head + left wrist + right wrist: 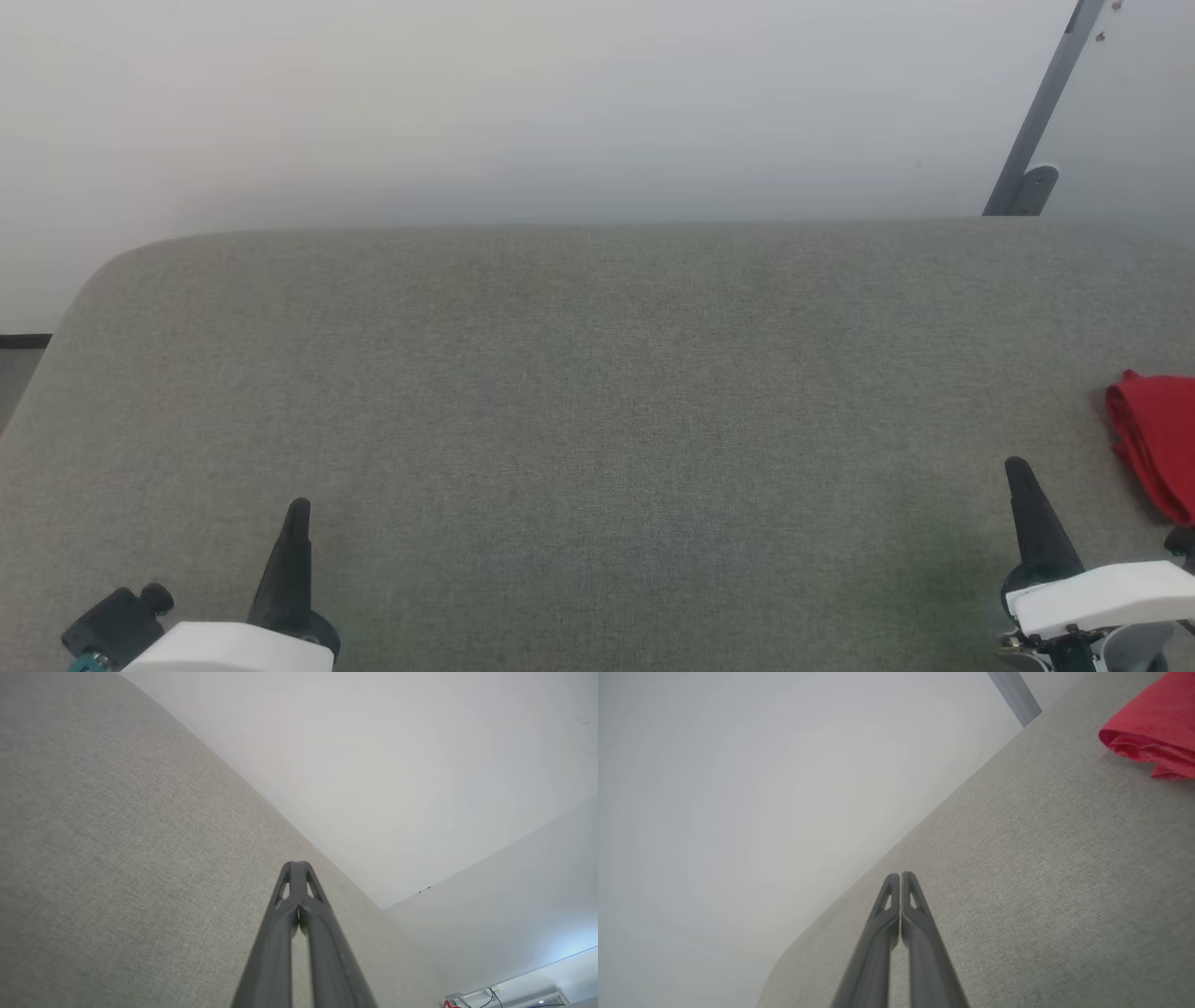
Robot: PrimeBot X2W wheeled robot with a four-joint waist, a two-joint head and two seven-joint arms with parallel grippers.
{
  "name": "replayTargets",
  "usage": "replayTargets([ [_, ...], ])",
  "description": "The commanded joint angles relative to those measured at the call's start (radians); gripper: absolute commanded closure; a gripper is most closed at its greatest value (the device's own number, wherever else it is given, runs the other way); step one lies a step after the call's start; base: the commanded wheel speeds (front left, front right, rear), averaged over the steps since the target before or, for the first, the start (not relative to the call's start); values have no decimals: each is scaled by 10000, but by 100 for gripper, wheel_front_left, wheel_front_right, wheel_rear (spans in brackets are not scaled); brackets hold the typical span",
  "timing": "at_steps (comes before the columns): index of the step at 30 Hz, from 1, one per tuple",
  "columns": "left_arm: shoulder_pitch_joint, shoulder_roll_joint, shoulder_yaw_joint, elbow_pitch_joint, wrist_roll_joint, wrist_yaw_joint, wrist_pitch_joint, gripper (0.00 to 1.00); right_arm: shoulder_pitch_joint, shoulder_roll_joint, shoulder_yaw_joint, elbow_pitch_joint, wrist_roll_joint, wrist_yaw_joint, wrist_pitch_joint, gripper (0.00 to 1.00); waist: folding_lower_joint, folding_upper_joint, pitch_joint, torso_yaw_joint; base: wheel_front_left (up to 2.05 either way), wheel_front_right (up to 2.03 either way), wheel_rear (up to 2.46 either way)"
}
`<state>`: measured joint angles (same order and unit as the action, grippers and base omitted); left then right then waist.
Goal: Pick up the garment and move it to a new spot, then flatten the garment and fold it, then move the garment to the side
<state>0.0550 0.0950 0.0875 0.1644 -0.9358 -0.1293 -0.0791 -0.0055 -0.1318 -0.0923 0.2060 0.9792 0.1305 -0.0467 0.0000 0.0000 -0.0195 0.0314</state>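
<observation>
**Garment** (1156, 439): red cloth, gathered or folded into layers, lying on the grey padded table (597, 373). You see only its left part. The rest runs past the head view's right edge, so you cannot tell its full outline or long axis. The visible edge runs roughly along the line of the fingers.

**Right gripper** (1017, 465): fingers pressed together, holding nothing, tips pointing forward over the table. The garment lies to the right of these tips and a little ahead. It is near but apart from them, with bare table between.

**Left gripper** (298, 507): fingers together as well, empty. The garment is well apart from it, far off to its right, beyond the other gripper.

**Note for your next move:** the right arm is plainly the nearer one. In my judgement you would part its fingers first. Then swing it rightward and slightly forward, and take the layered edge that faces the tips.
</observation>
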Motion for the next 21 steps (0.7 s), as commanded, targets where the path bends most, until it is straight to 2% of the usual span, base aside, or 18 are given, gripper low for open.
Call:
replayTargets([
  [1, -259, 45, 54, -58, -273, -9, 83, 100, -250, -29, -24, -47, 271, 3, 67, 100, 0, 0, 3, -4, 0, 0, 0],
  [21, -730, -97, 103, 198, -2315, -14, 648, 100, -518, 237, -91, 71, 2146, 3, 561, 100, 0, 0, 57, -78, 0, 0, 0],
])
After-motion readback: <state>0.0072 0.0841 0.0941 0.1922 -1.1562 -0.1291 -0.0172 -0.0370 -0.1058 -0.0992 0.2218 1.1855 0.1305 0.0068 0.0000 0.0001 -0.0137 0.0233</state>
